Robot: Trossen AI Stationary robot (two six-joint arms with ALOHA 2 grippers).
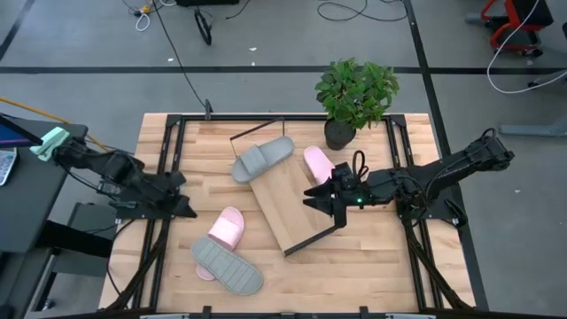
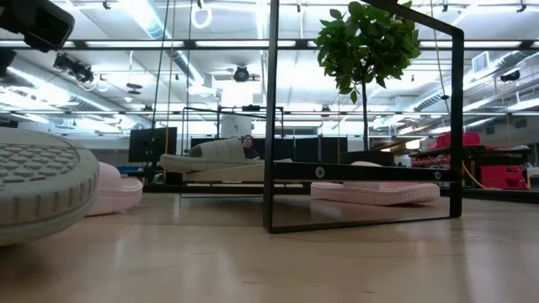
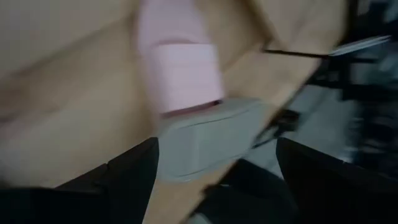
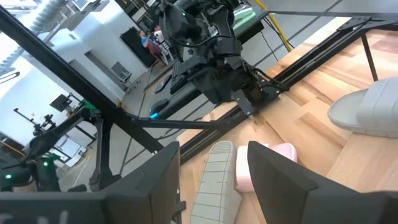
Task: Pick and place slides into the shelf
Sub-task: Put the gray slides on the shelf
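Note:
The shelf (image 1: 291, 206) is a light-wood board with black end frames, lying askew mid-table; its near end frame (image 2: 362, 126) stands upright. One grey slide (image 1: 263, 158) lies at the shelf's far end. A pink slide (image 1: 319, 164) lies beside the plant pot. The second pink slide (image 1: 227, 229) rests on the table, and the other grey slide (image 1: 228, 266) lies sole up with one end against it. My right gripper (image 1: 317, 197) is open over the shelf's right edge, with nothing between its fingers (image 4: 214, 186). My left gripper (image 1: 183, 200) is open by the table's left edge and faces the near pair (image 3: 217, 180).
A potted plant (image 1: 354, 97) stands at the table's far right. The slatted tabletop (image 1: 381, 266) shows bare wood at the near right and at the far left corner. Black table rails (image 1: 168, 159) run along both sides. Beyond the table are cables and room equipment.

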